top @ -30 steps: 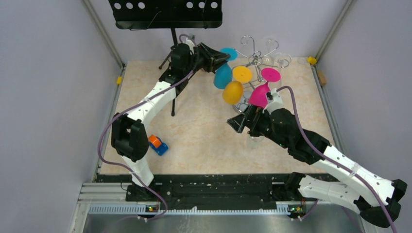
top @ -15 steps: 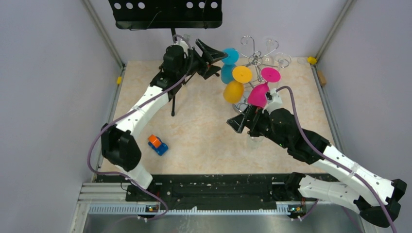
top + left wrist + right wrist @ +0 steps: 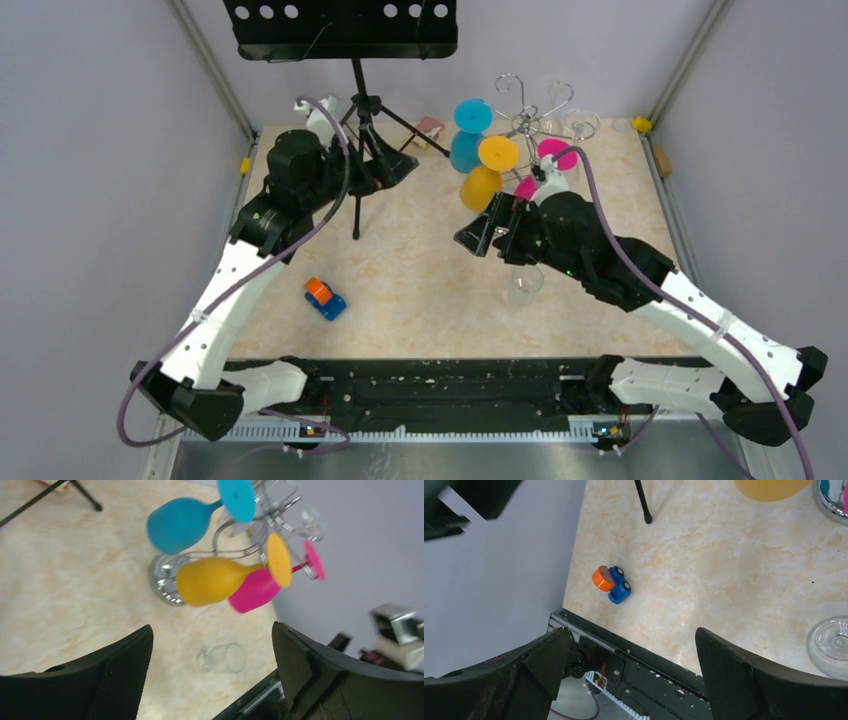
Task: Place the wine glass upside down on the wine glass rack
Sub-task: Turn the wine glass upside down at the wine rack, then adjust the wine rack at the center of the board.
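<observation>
Top external view: both grippers are seen with jaws spread wide and nothing held. The left gripper [image 3: 211, 630] is well apart from the wine glass rack [image 3: 527, 122], the right gripper [image 3: 630, 632] just beside it. Risk: the orange glass [image 3: 480, 187] and pink glass [image 3: 548, 151] could be knocked off their hooks if the right arm is swung. The blue wine glass [image 3: 463, 150], opaque, is hung bowl-down on the rack's left-arm side.

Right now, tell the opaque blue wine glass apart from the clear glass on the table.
The blue wine glass is opaque, the clear glass see-through. The blue one hangs bowl-down from the chrome wire rack; the clear one sits on the marbled table. Neither is held.
</observation>
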`<move>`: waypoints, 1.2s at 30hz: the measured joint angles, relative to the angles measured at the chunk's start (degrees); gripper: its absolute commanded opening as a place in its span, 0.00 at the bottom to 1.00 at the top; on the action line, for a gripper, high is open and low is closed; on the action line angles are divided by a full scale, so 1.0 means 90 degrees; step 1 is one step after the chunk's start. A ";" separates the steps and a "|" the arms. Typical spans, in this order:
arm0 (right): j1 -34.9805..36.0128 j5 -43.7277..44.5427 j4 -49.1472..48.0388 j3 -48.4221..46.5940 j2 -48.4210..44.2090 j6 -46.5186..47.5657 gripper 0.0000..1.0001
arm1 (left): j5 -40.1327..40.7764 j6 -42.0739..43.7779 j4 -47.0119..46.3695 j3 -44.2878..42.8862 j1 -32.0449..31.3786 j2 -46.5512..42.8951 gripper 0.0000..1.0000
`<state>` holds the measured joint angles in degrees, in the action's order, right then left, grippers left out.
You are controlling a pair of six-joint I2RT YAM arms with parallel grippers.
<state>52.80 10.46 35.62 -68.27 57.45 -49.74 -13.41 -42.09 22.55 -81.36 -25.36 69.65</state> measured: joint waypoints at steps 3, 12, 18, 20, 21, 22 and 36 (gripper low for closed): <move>0.0000 0.0010 0.0223 -0.0432 0.0100 -0.0027 0.99 | 0.0284 0.0750 0.0590 0.0323 0.0000 -0.0459 0.91; 0.0000 0.0806 0.0828 -0.2149 0.0495 0.0175 0.96 | 0.0935 0.1838 0.1785 0.1630 0.0000 -0.1428 0.88; 0.0000 0.1928 0.0733 -0.2977 0.0826 0.0765 0.92 | 0.0940 0.1880 0.2035 0.1717 0.0000 -0.1914 0.87; 0.0000 0.2402 0.0605 -0.3094 0.0916 0.1049 0.91 | 0.0918 0.1882 0.2115 0.1717 0.0000 -0.1960 0.86; -0.0005 0.2715 0.0517 -0.3181 0.0998 0.1253 0.91 | 0.0913 0.1882 0.2137 0.1722 0.0000 -0.1962 0.86; -0.0012 0.2943 0.0457 -0.3264 0.1090 0.1418 0.91 | 0.0901 0.1882 0.2169 0.1739 0.0000 -0.1960 0.86; -0.1768 0.3446 0.2067 -0.7271 0.4775 0.2618 0.88 | 0.0593 0.1834 0.2764 0.2722 0.0000 -0.2103 0.84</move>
<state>36.88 41.47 54.22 -133.71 100.42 -26.17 -8.08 -25.58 47.42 -56.86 -25.36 50.72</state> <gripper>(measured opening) 0.907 0.843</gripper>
